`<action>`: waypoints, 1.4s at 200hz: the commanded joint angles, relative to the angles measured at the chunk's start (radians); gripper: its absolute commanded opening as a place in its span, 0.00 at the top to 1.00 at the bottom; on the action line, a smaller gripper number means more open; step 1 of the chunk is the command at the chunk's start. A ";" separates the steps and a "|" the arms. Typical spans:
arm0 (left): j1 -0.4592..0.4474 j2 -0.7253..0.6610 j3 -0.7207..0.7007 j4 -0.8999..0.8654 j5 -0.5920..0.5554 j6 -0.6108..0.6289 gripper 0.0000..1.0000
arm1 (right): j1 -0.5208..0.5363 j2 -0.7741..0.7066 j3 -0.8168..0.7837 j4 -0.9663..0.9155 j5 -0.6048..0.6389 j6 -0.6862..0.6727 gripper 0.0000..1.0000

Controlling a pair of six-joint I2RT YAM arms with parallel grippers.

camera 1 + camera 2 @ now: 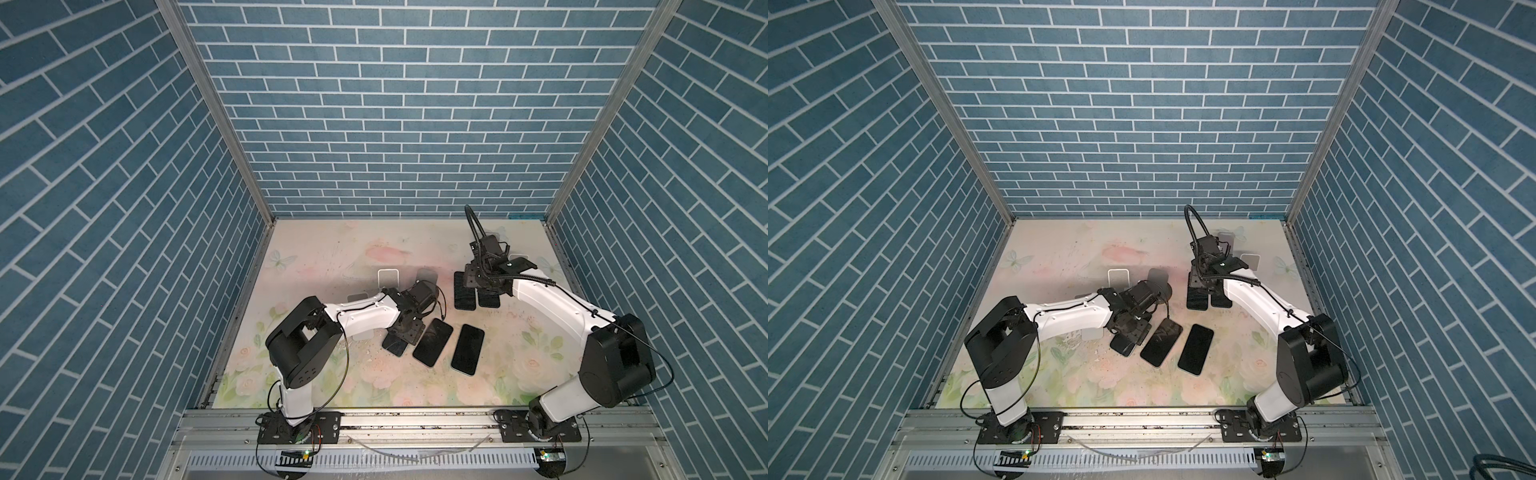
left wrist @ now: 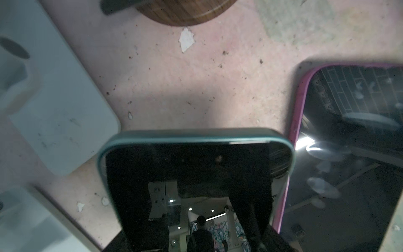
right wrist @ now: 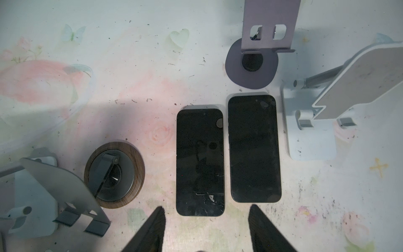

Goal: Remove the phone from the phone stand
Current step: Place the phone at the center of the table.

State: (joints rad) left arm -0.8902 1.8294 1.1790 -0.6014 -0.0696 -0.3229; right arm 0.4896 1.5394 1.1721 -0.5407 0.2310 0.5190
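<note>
A teal-cased phone (image 2: 185, 161) is off every stand and low over the floral table (image 2: 196, 87). One end is between the wide-apart fingers of the left gripper (image 1: 405, 332), one at each side; whether it rests on the table is unclear. A pink-cased phone (image 2: 349, 163) lies just beside it. The right gripper (image 3: 206, 209) hovers, jaws apart and empty, over a smaller dark phone (image 3: 199, 161) and a larger dark phone (image 3: 254, 148) lying side by side.

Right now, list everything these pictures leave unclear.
- Left gripper: whether it grips the teal-cased phone is hidden under its wrist in both top views, and cut off by the frame edge in the left wrist view.
- Two dark phones: the right arm covers their far ends in both top views.
- White stand: mostly under the left arm in both top views.
</note>
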 commanded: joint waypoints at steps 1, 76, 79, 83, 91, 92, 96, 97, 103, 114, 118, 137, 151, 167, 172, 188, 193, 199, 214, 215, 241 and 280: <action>-0.006 0.027 0.023 -0.001 0.003 0.008 0.48 | -0.005 -0.021 -0.030 0.003 0.003 0.021 0.37; -0.006 0.063 0.055 -0.055 -0.020 0.008 0.46 | -0.008 -0.018 -0.033 0.007 -0.001 0.022 0.37; -0.006 0.065 0.057 -0.055 -0.021 0.008 0.46 | -0.007 -0.017 -0.034 0.007 -0.003 0.022 0.37; -0.006 0.068 0.059 -0.059 -0.020 0.008 0.46 | -0.007 -0.017 -0.034 0.008 -0.002 0.022 0.37; -0.006 0.071 0.060 -0.062 -0.022 0.006 0.46 | -0.007 -0.017 -0.034 0.008 -0.002 0.022 0.37; -0.006 0.072 0.060 -0.063 -0.021 0.007 0.46 | -0.007 -0.017 -0.034 0.008 -0.002 0.022 0.37; -0.006 0.075 0.062 -0.064 -0.021 0.007 0.46 | -0.006 -0.016 -0.033 0.009 -0.003 0.022 0.37; -0.006 0.075 0.062 -0.065 -0.021 0.007 0.46 | -0.006 -0.016 -0.033 0.009 -0.004 0.022 0.37; -0.006 0.078 0.063 -0.066 -0.021 0.007 0.46 | -0.006 -0.016 -0.034 0.008 -0.004 0.022 0.37; -0.006 0.082 0.065 -0.072 -0.021 0.005 0.46 | -0.006 -0.016 -0.034 0.007 -0.004 0.022 0.37; -0.006 0.085 0.066 -0.073 -0.021 0.005 0.45 | -0.007 -0.015 -0.034 0.008 -0.004 0.022 0.37; -0.006 0.092 0.074 -0.083 -0.023 0.001 0.45 | -0.008 -0.015 -0.031 0.010 -0.007 0.022 0.37; -0.006 0.099 0.082 -0.094 -0.023 0.001 0.44 | -0.008 -0.014 -0.028 0.010 -0.009 0.021 0.37; -0.006 0.105 0.089 -0.104 -0.025 0.001 0.44 | -0.009 -0.013 -0.024 0.011 -0.011 0.020 0.37; -0.006 0.109 0.091 -0.107 -0.026 0.001 0.44 | -0.008 -0.012 -0.024 0.012 -0.012 0.019 0.37; -0.006 0.114 0.097 -0.115 -0.030 -0.001 0.43 | -0.008 -0.011 -0.022 0.011 -0.013 0.018 0.37; -0.006 0.115 0.097 -0.117 -0.031 -0.001 0.42 | -0.008 -0.010 -0.021 0.011 -0.014 0.017 0.37; -0.006 0.115 0.097 -0.119 -0.034 -0.001 0.42 | -0.008 -0.009 -0.020 0.012 -0.015 0.016 0.37; -0.006 0.118 0.100 -0.120 -0.037 -0.001 0.40 | -0.009 -0.007 -0.017 0.011 -0.016 0.016 0.37; -0.006 0.118 0.101 -0.120 -0.038 -0.001 0.40 | -0.009 -0.007 -0.016 0.011 -0.017 0.016 0.37; -0.006 0.119 0.106 -0.124 -0.041 -0.001 0.36 | -0.008 0.002 -0.006 0.008 -0.019 0.015 0.37; -0.006 0.120 0.113 -0.136 -0.057 0.002 0.33 | -0.010 0.011 0.007 0.005 -0.022 0.013 0.37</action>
State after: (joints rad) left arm -0.8909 1.9228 1.2781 -0.6991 -0.0719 -0.3244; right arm 0.4858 1.5391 1.1652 -0.5369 0.2138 0.5190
